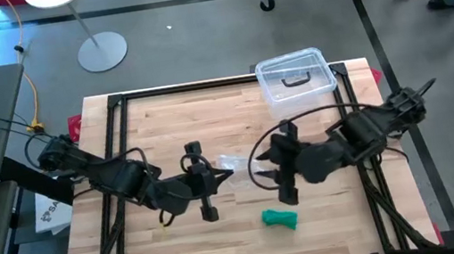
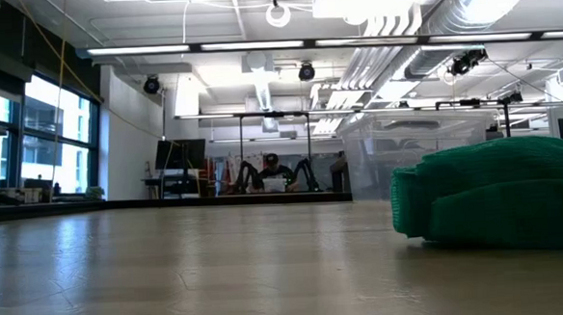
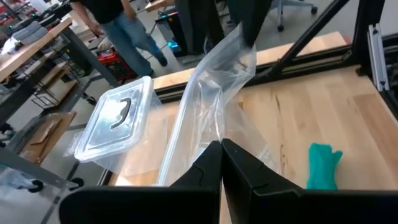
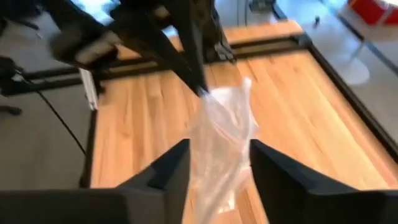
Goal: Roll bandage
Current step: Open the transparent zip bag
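The bandage (image 1: 279, 218) lies as a small green bundle on the tabletop (image 1: 137, 248), near the front edge and free of both arms. In the low view its surface (image 2: 501, 194) shows a fine knit and soft folded lobes, so you should expect it to be light, limp and stretchy, neither fragile nor slippery. Take it across the thick middle of the bundle, or by a loose end if you mean to rewind it; it will likely sag and unfold when lifted.

Behind it, at mid-table, the left claw (image 3: 222, 158) is pressed together on a clear plastic bag (image 3: 217, 93). The right claw (image 4: 217, 165) stands spread with the bag's other end (image 4: 221, 137) between its fingers. A clear lidded box (image 1: 294, 76) sits at the far edge.
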Tool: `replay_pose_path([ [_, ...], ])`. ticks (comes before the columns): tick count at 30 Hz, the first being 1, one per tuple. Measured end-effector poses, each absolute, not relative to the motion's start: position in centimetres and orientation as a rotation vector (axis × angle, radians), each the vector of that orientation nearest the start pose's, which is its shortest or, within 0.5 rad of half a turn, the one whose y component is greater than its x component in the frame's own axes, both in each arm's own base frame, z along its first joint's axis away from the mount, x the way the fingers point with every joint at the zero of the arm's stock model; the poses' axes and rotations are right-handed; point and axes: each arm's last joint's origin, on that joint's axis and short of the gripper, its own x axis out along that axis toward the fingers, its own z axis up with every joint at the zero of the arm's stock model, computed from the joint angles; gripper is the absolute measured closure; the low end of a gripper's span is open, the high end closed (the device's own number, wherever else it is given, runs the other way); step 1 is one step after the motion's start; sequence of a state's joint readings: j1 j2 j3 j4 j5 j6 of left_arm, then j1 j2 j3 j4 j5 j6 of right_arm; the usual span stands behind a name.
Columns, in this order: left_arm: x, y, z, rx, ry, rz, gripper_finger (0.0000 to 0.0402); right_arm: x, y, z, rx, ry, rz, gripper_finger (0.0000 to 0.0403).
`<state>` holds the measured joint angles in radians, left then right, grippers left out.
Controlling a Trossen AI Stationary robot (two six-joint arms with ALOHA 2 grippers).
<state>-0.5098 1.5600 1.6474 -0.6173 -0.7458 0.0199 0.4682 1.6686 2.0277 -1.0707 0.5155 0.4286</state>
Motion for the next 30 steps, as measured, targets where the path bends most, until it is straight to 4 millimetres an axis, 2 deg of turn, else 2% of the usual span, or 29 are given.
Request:
replay_pose_path([
  [9, 30.0, -14.5, 40.4, 0.312, 0.427, 0.231, 0.0402, 30.3, 12.4, 42.8, 0.073, 0.749, -0.254, 0.0393],
  [13, 30.0, -14.5, 40.5, 0.263, 0.42, 0.241, 0.0396, 29.6, 12.3, 43.4, 0.024, 0.695, -0.327, 0.0399],
  [16, 29.2, -14.3, 41.1, 0.19, 0.399, 0.24, 0.0376, 28.1, 12.0, 44.4, -0.031, 0.651, -0.379, 0.04],
  [23, 26.1, -13.6, 43.6, 0.037, 0.325, 0.239, 0.0318, 23.1, 10.9, 48.4, -0.042, 0.447, -0.456, 0.0402],
  [26, 24.7, -12.7, 45.0, -0.025, 0.252, 0.319, 0.0308, 21.0, 10.4, 49.9, -0.064, 0.381, -0.437, 0.0402],
  [30, 23.7, -11.7, 47.1, -0.107, 0.104, 0.437, 0.0309, 19.3, 9.5, 50.9, -0.024, 0.353, -0.402, 0.0402],
])
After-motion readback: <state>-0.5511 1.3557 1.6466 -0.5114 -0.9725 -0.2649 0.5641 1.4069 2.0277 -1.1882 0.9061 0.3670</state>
